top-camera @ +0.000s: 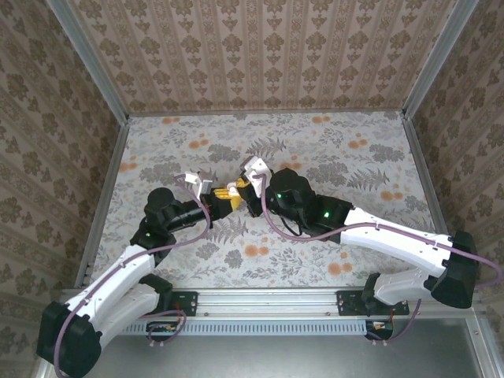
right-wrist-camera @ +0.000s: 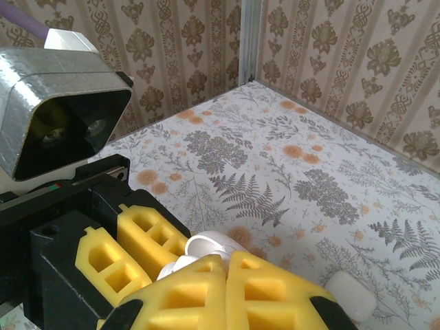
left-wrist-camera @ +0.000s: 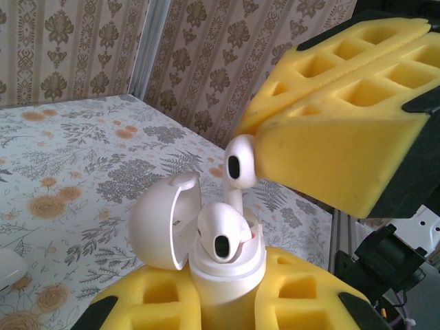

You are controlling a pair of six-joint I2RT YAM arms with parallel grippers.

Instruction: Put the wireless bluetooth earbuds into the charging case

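Okay, from the top camera I see both arms meeting mid-table, tips nearly touching. The left gripper (top-camera: 224, 198) is clamped on the charging case (left-wrist-camera: 225, 273), a glossy white rounded shell. Its body sits upright between the yellow foam pads (left-wrist-camera: 148, 302), which are soft blocks with square open cells. The case's domed lid (left-wrist-camera: 161, 220) is flipped open to the left.

One earbud (left-wrist-camera: 221, 237) is seated in the case: smooth white plastic, bulbous head, dark oval grille facing the left wrist camera. The other earbud (left-wrist-camera: 240, 165) is pinched at the tip of the right gripper (left-wrist-camera: 256, 134), whose foam fingers are pressed together on it. Its stem points down towards the open case mouth, just beside the seated one. I can't tell whether the stem is in the socket.

In the right wrist view I see the same white pieces bunched at the fingertips, and the left arm's grey boxy camera housing (right-wrist-camera: 58, 103) close by. A spare white case (right-wrist-camera: 350, 295), pebble-shaped and shut, lies flat on the table (top-camera: 354, 157). The table has a matte floral cover; the walls carry damask-pattern paper.
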